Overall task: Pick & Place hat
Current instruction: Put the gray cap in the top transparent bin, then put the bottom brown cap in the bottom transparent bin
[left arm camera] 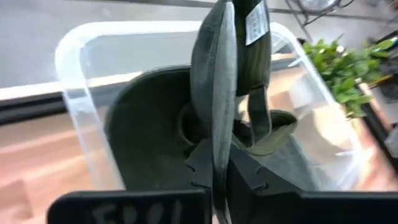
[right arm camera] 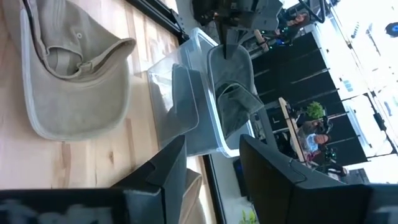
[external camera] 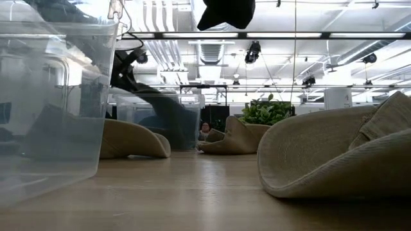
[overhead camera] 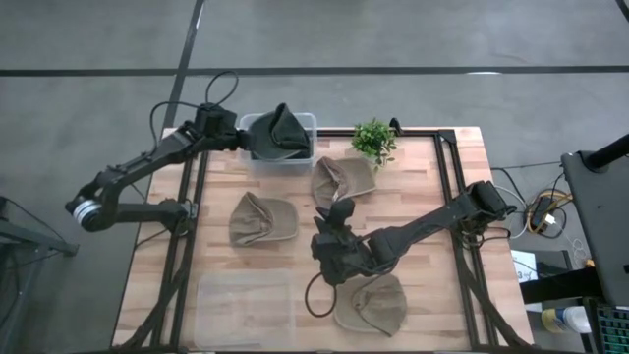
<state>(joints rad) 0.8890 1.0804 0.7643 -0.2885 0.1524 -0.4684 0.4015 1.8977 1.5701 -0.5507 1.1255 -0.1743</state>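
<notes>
A dark green hat [overhead camera: 282,133] is over a clear bin [overhead camera: 307,120] at the table's far edge, and my left gripper [overhead camera: 244,139] is shut on it. The left wrist view shows the hat [left arm camera: 214,93] edge-on inside the bin [left arm camera: 74,56]. The right wrist view shows it [right arm camera: 231,99] hanging into the bin. My right gripper [overhead camera: 334,251] hovers open [right arm camera: 214,180] at mid-table, among three tan hats and touching none. These tan hats [overhead camera: 261,218] [overhead camera: 343,179] [overhead camera: 373,303] lie on the wood. My left gripper pinches the dark hat's thin edge [left arm camera: 214,163] between its two fingers [left arm camera: 249,177], coming slanting down from the table's left. The hat stands on edge beyond the fingers. Its lower part [external camera: 168,122] is down inside the bin.
A potted plant [overhead camera: 374,140] stands right of the bin at the far edge. A second clear container [overhead camera: 246,307] sits near the front-left and looms large in the low view [external camera: 51,96]. The nearest tan hat [external camera: 340,154] fills that view's right. People [right arm camera: 314,142] sit beyond the table.
</notes>
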